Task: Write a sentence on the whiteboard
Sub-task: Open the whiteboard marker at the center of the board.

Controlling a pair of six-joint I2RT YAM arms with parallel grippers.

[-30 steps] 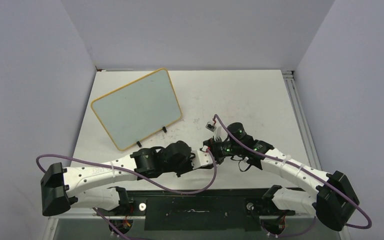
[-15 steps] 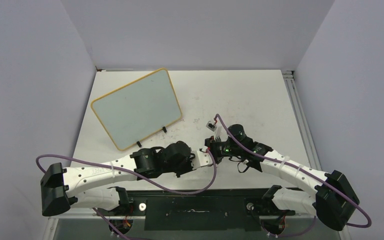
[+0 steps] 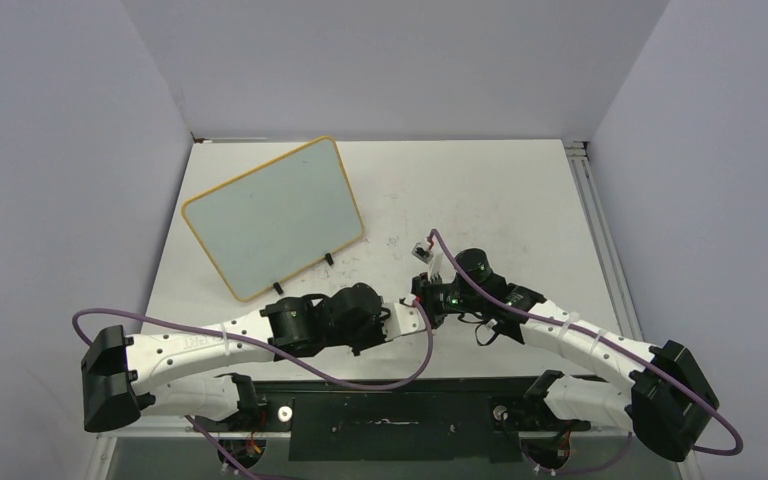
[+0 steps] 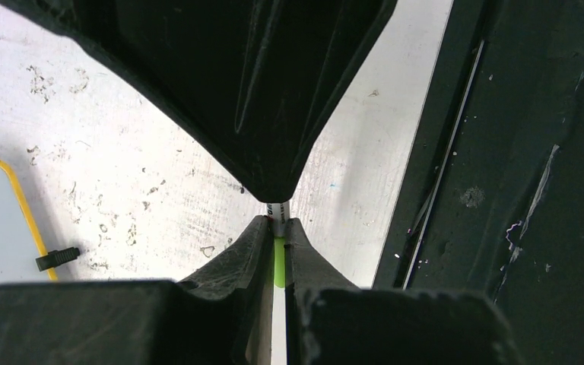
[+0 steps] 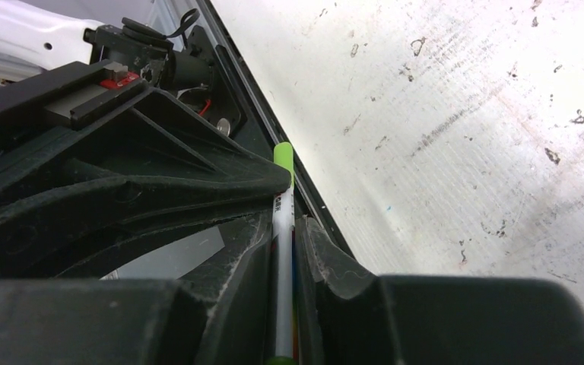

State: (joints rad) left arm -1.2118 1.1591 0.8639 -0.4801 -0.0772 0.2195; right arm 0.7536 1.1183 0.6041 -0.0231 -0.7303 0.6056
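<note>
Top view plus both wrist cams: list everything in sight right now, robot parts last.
whiteboard: one, pale grey with an orange-yellow frame, far left of the table, no writing visible
clip feet: two, black, on the whiteboard's near edge
marker: one, white barrel with a green end, between both grippers
table: one, white and scuffed
arms: two, white with black joints, purple cables
left gripper: black, shut on the marker
right gripper: black, shut on the marker

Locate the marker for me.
Wrist views show the marker pinched by the left fingers and right fingers, at the table's near centre, right of the whiteboard.
</note>
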